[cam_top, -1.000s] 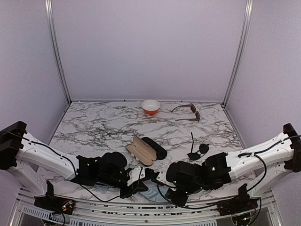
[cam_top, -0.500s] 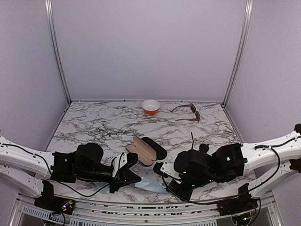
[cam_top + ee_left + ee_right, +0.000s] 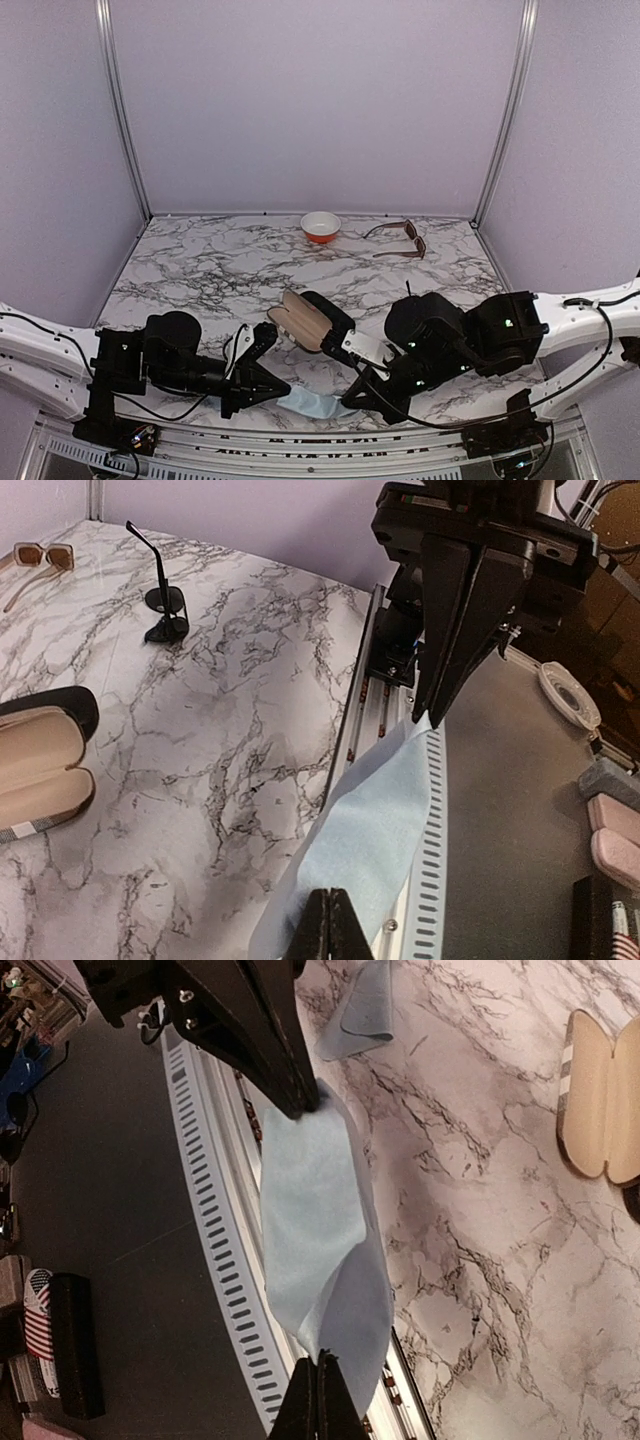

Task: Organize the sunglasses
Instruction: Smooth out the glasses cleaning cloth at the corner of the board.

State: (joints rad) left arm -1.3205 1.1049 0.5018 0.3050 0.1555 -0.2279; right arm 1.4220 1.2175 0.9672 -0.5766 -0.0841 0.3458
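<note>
Bowl (image 3: 320, 226), tan case (image 3: 303, 318), black case (image 3: 330, 310) sit on table (image 3: 200, 270); blue cloth (image 3: 310, 405) overhangs.

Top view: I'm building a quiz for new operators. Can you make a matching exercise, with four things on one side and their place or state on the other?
Things
1. bowl
2. brown sunglasses
3. cloth
4. tan case

Place or state
a. lying open, mid-table
b. far edge, right side
c. pinched between left gripper and right gripper
d. far edge, centre

Pairs: 1-d, 2-b, 3-c, 4-a
</note>
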